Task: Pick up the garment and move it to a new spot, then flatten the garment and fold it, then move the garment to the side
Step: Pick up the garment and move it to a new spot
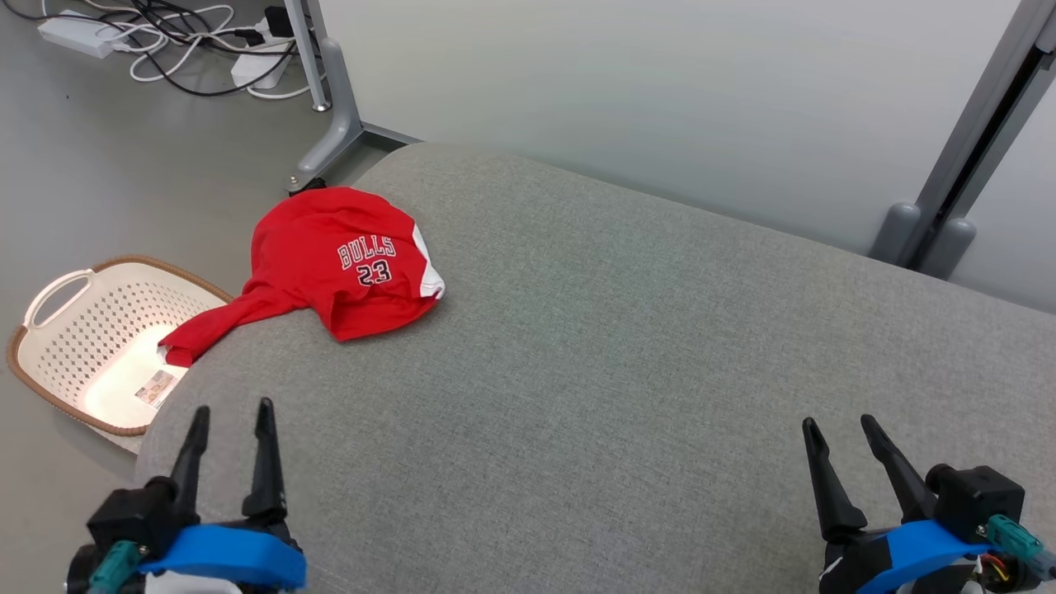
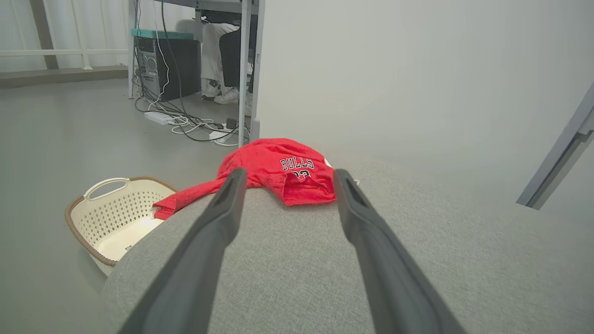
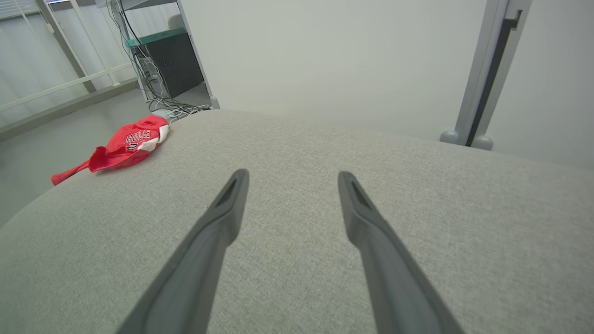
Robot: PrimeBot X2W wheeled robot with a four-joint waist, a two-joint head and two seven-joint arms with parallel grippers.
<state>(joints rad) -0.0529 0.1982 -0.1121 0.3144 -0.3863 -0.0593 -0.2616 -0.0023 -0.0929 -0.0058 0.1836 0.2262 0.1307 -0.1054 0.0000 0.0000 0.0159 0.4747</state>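
The grey fabric tabletop (image 1: 627, 371) spreads wide, with a white basket (image 1: 49, 330) off its nine o'clock edge. The red shirt (image 1: 338, 264) lies crumpled at ten o'clock, one end overhanging the edge. The left gripper (image 1: 233, 406) and right gripper (image 1: 838, 421) hover near six o'clock, jaws spread and empty. Judging by this, pickup, flattening, folding and moving aside all remain.

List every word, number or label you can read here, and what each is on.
"BULLS": on the red jersey.
"23": just below it, same jersey.
The label lying in the laundry basket: too small to read.
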